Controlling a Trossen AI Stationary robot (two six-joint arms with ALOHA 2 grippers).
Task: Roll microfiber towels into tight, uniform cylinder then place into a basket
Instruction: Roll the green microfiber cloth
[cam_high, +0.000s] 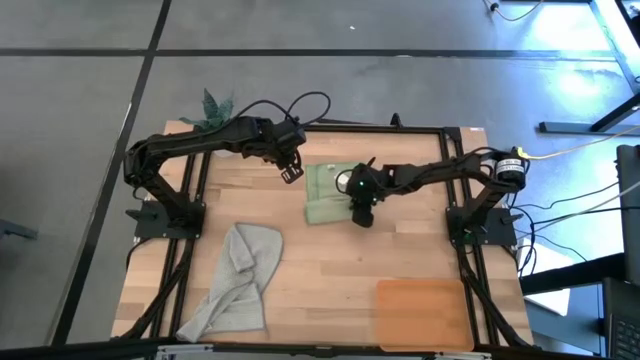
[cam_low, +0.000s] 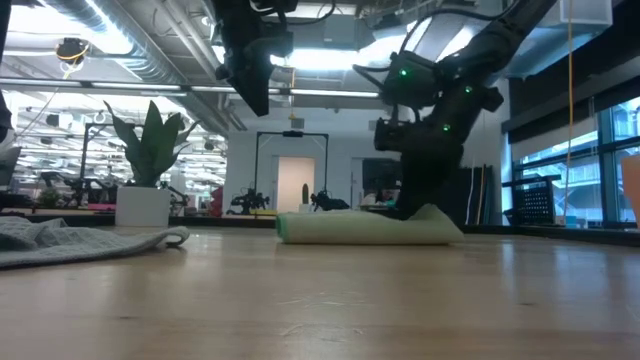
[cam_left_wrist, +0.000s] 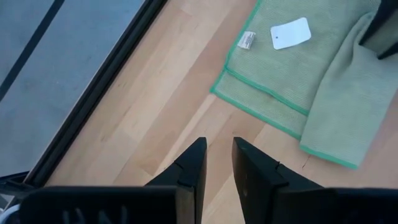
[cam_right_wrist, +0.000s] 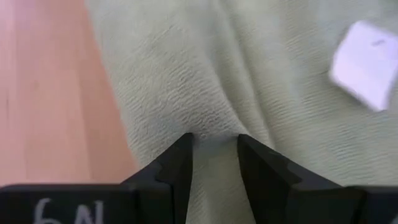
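The sage green towel (cam_high: 325, 195) lies folded and flat on the table's far middle, its white tag (cam_left_wrist: 290, 32) facing up. My right gripper (cam_high: 362, 218) is down on the towel's near right part, shut on cloth. My left gripper (cam_high: 291, 172) hangs above the table just left of the towel, open, with only bare wood under its fingers (cam_left_wrist: 217, 149). The light grey towel (cam_high: 235, 280) lies crumpled at the near left. The orange-brown basket (cam_high: 422, 310) sits at the near right. My right gripper pinches a raised fold of the green towel (cam_right_wrist: 214, 134) between its two fingers, close to the towel's near right corner. The fingers slant down from the table's right side. The cloth rises in a small peak at the fingers (cam_low: 432, 212), while the rest lies flat on the table.
A potted plant (cam_low: 145, 185) stands at the far left corner. Black frame rails (cam_high: 190, 210) run along both sides of the table. Bare wood lies between the green towel and the basket.
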